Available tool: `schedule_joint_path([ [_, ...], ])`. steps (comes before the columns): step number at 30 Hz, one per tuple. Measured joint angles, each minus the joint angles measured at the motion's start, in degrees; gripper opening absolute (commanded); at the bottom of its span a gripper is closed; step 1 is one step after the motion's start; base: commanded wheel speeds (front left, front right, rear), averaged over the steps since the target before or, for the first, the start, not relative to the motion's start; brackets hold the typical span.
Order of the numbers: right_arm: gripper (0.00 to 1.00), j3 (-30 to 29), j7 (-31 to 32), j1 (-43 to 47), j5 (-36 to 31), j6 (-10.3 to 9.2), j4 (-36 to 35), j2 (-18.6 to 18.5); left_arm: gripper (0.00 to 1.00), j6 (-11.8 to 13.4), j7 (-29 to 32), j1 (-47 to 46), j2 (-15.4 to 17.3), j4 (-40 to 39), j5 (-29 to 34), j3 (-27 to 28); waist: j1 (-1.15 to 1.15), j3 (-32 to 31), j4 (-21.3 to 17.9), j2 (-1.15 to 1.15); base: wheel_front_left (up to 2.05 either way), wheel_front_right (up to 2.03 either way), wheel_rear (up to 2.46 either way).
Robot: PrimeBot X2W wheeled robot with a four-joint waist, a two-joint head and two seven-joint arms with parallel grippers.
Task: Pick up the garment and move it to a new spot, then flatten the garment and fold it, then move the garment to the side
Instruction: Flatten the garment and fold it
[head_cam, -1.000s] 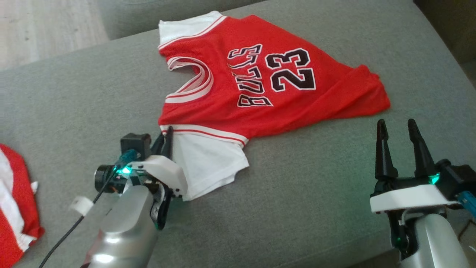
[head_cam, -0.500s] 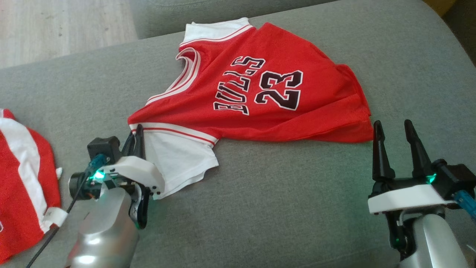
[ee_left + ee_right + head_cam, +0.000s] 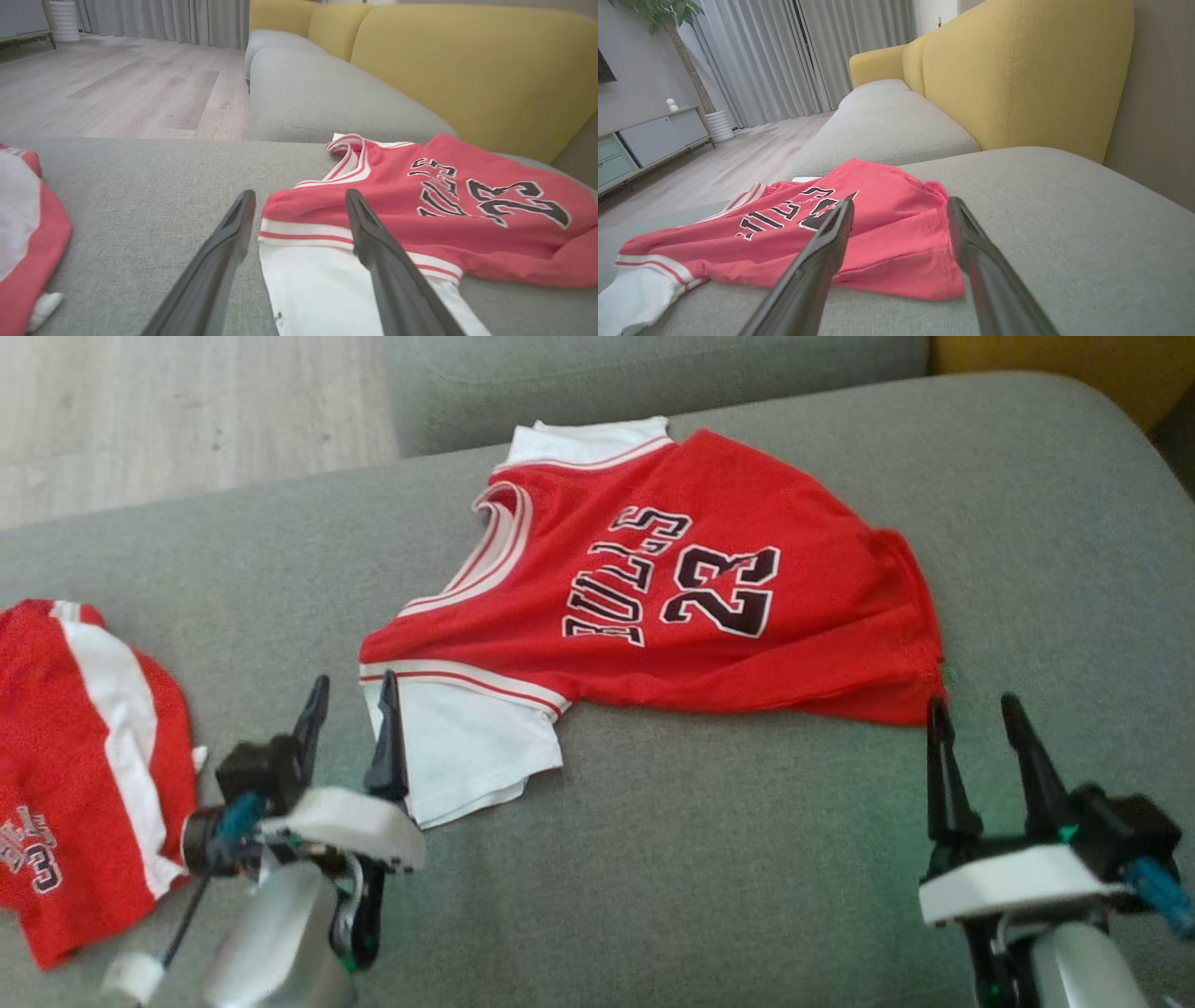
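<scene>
We see red jersey [image 3: 709, 607] lying on grey sofa cushion [image 3: 747, 877], its white sleeve [image 3: 467, 756] toward L gripper [image 3: 355, 679]. L fingers spread apart, holding nothing, just by sleeve edge. R gripper [image 3: 974, 702] fingers also spread, empty, near jersey's hem corner. 2nd red garment [image 3: 84, 747] far left, well apart.

Soft, even daylight, moderately bright; no hard shadows or glare. Head view is slightly soft overall, and the base of the left gripper [image 3: 355, 695] is blurred. In the wrist views the dark fingers [image 3: 205, 280] go out of focus toward the bottom edge. Mild wide-angle bending shows at the frame edges.
</scene>
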Motion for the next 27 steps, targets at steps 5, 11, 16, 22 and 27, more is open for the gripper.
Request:
schedule_joint_path([
  [5,1.0,0.5,-1.0,2.2,0.4,0.0,0.7,0.0,1.0,1.1,0.0,9.2,-0.3,-12.6,2.4,1.6,0.0,-1.8,1.2,0.0,0.0,0.0,0.0],
  [11,1.0,1.7,-1.5,2.9,0.8,0.0,1.0,0.0,1.0,1.6,0.0,17.0,-0.9,-19.8,3.7,1.9,-0.01,-3.0,2.3,0.0,0.0,0.0,0.0],
  [16,1.0,1.7,-1.7,2.8,1.1,0.0,1.5,0.0,1.0,1.6,0.0,19.1,-1.0,-21.2,4.3,1.5,-0.01,-3.3,3.0,0.0,0.0,0.0,0.0],
  [22,1.0,-1.7,-1.6,1.1,1.1,0.0,4.0,0.0,1.0,1.6,0.0,18.8,-1.1,-22.4,4.3,1.0,0.0,-1.5,3.6,0.0,0.0,0.0,0.0],
  [27,1.0,-7.4,1.2,-5.6,1.6,0.0,8.1,0.0,1.0,1.5,0.1,17.4,-1.1,-22.4,4.3,0.7,0.01,0.6,4.0,0.0,0.0,0.0,0.0],
])
